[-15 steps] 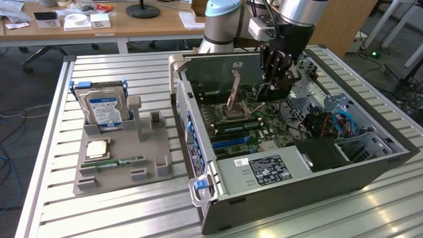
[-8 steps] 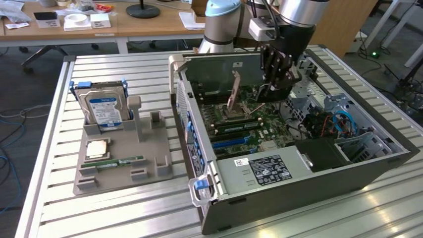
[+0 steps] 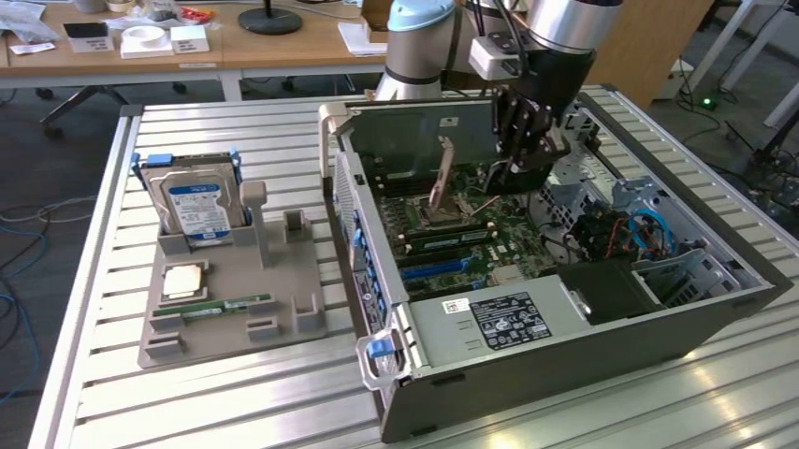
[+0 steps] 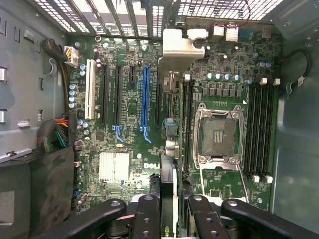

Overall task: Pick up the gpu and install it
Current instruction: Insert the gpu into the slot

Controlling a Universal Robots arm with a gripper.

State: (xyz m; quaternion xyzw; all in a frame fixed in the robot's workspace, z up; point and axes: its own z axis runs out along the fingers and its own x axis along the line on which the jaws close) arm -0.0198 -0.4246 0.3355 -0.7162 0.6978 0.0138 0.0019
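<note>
gripper [image 4: 168,211]: clamped on gpu [image 4: 168,173] | gpu: hangs edge-down directly below the tool, above motherboard [image 4: 124,144] | long axis: parallel to blue slot [image 4: 145,99], just beside card

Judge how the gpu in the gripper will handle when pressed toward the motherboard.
The gpu, edge-on between the fingers of the gripper, looks thin and flat: probably light and stiff. Held by one edge, it may tilt if pushed unevenly.
</note>
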